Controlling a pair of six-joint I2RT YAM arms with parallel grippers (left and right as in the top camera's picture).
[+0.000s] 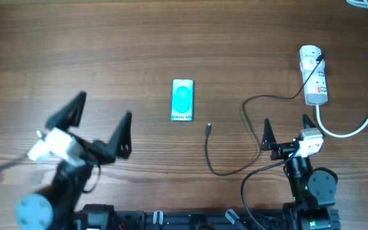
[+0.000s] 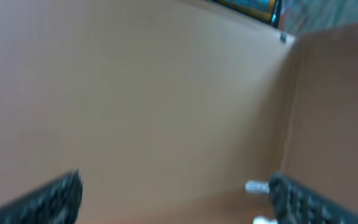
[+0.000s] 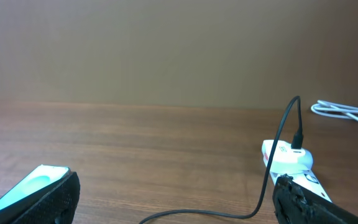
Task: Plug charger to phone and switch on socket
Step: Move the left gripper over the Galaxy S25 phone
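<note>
Step in hand (judged): pick up phone w/ left end effector. Nothing plugged in yet, nothing held.

Right end effector (image 1: 286, 120): spread wide, empty, well right of phone (image 1: 183, 100) and nearer robot base. Left end effector (image 1: 105, 105): spread wide, empty, left of phone. Left wrist view blurred, nothing useful there.

Phone: flat on desk (image 1: 107, 38), cyan screen up, white text band at short edge nearest base. Port too small to make out.

Tip: just right of phone's near-right corner, apart from it, not touching.

To plug in well afterwards:
- Pinch w/ right end effector directly behind tip, not mid-cable, to avoid a floppy lead-in.
- Come in from the side away from phone, no nudging the phone.
- Brace phone w/ left end effector before pushing in, to prevent sliding.
- Line up tip square to short edge first.

Around: socket (image 1: 313, 83) far right of phone, black plug in, red-marked switch. Thick white cord (image 1: 363, 124) trailing beyond socket, farther right.

In the way: charger's own slack loop, lying betw. right end effector and tip. Snag or drag risk on approach.
</note>
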